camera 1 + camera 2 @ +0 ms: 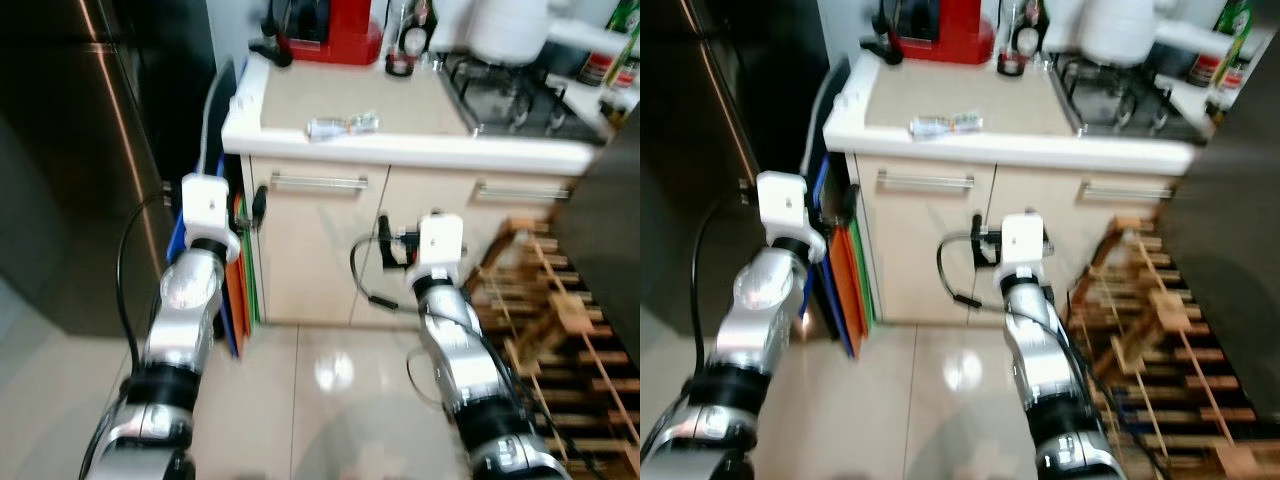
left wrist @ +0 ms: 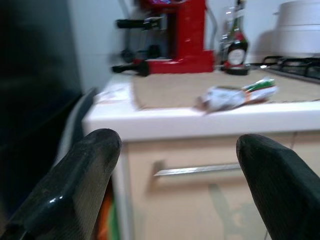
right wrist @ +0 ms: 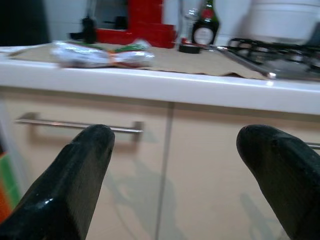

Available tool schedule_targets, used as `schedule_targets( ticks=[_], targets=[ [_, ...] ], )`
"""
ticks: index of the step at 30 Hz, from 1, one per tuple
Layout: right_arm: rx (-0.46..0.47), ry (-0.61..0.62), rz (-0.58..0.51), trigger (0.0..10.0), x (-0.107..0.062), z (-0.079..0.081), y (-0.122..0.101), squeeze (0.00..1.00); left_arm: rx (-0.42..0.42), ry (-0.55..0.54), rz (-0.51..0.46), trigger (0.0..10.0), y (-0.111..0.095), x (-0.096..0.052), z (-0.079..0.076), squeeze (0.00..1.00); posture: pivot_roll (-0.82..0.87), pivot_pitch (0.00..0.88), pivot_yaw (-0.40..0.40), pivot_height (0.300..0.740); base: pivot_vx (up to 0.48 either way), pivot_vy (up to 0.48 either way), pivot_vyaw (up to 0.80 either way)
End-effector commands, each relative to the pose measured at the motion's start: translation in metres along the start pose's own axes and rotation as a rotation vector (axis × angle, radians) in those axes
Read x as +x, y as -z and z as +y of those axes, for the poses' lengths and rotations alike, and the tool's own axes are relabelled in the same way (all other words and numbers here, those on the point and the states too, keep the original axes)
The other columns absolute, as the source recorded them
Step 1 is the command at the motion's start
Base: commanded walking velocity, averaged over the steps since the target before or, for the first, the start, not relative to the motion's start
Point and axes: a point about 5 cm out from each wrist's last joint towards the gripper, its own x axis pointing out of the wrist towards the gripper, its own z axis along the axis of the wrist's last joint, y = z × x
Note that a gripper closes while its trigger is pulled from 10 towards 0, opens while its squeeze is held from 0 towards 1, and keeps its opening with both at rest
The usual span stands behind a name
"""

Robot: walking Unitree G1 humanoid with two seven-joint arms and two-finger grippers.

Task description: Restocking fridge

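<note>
Left eye view looks down at a cream kitchen counter. A small clear packet with green on it lies flat near the front edge of the counter. A red machine stands at the back, with a dark bottle beside it. A gas stove is on the right part of the counter, and a white pot sits at its back. A dark fridge stands at the far left. Coloured boards lean between the fridge and the cupboard. A wooden rack stands low on the right. Both silver arms reach toward the cupboard doors, below the counter top.

Right eye view shows the same kitchen from a little to one side.

Left wrist view shows the left gripper with its 2 black fingers spread wide and holding nothing. The packet lies up on the counter, well apart from it.

Right wrist view shows the right gripper spread wide too, with nothing in it. It points at the cupboard front, with the gap between two doors between the fingers.
</note>
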Motion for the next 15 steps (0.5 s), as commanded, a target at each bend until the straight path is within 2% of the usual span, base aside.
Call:
schedule_targets(
  ticks=[1,11,13,15],
  targets=[
    [-0.006,0.040,0.009,10.0,-0.001,-0.011,0.003,0.00,0.001,0.052,-0.048,10.0,-0.014,0.009,-0.012,0.00,-0.03,0.000,-0.005,0.740,0.480,0.000,0.00],
    [-0.008,0.042,-0.007,10.0,-0.004,-0.011,0.000,0.00,0.010,0.056,-0.074,10.0,-0.024,0.014,-0.008,0.00,-0.02,0.000,-0.015,0.740,0.480,0.000,0.00],
    [-0.006,0.055,-0.018,10.0,-0.006,-0.013,-0.003,0.00,-0.001,0.076,-0.088,10.0,-0.028,0.016,-0.011,0.00,-0.02,0.000,-0.015,0.740,0.480,0.000,0.00],
    [-0.010,0.056,-0.038,10.0,-0.013,-0.016,-0.008,0.00,0.026,0.123,-0.099,10.0,-0.035,0.019,-0.013,0.00,-0.02,0.000,-0.015,0.740,0.480,0.000,0.00]
  ],
)
